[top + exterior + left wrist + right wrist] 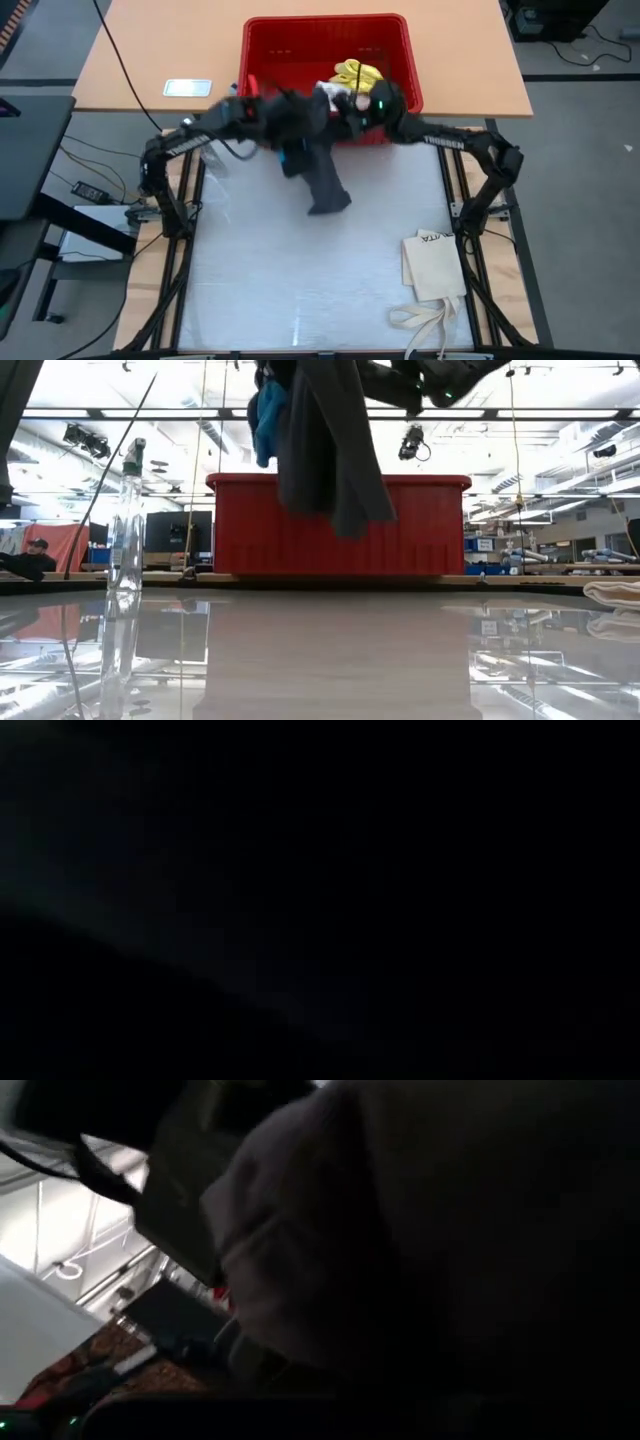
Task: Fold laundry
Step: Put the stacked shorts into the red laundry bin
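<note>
Nearest in the high view: cream tote [433, 265] flat at the table's [260, 290] near right corner, not part of the load.

Mid-table: grey shorts [322, 180] hanging clear of the surface, suspended between both arms just in front of the red bin [325, 45]. Soft, limp, light; no stiffness, so drapes and swings freely. Best gripped at waistband corners, spread apart, to hang flat. Blue cloth [292, 155] bunched against the shorts, likely to come along.

Left gripper [268, 112] and right gripper [352, 110] buried in fabric; finger opening cannot be told.

Farthest: yellow piece [360, 74] in the bin.

Low view only: hem's clearance above the table. High view only: arm positions. Left wrist view black; right wrist view filled with grey cloth.
</note>
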